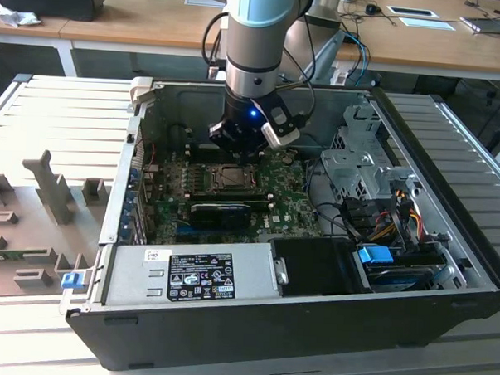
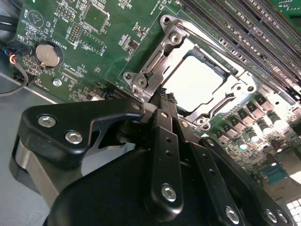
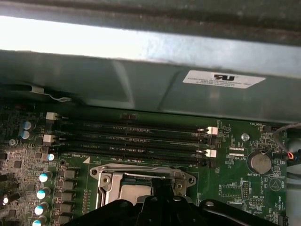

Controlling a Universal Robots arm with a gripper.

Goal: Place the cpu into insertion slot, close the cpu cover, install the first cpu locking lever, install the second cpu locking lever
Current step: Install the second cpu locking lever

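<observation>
The gripper hangs with its jaws pinched together, holding nothing, just at the 7 o'clock edge of the insertion slot. The cpu sits inside, under the cpu cover.

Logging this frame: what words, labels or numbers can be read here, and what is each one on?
White sticker on the case wall, first wrist view: dark print, too blurred to read.
Black label on the power supply, exterior view: white print, too small to read.
Motherboard, first wrist view: white silkscreen lettering, too small to read.
No text reads reliably.
</observation>
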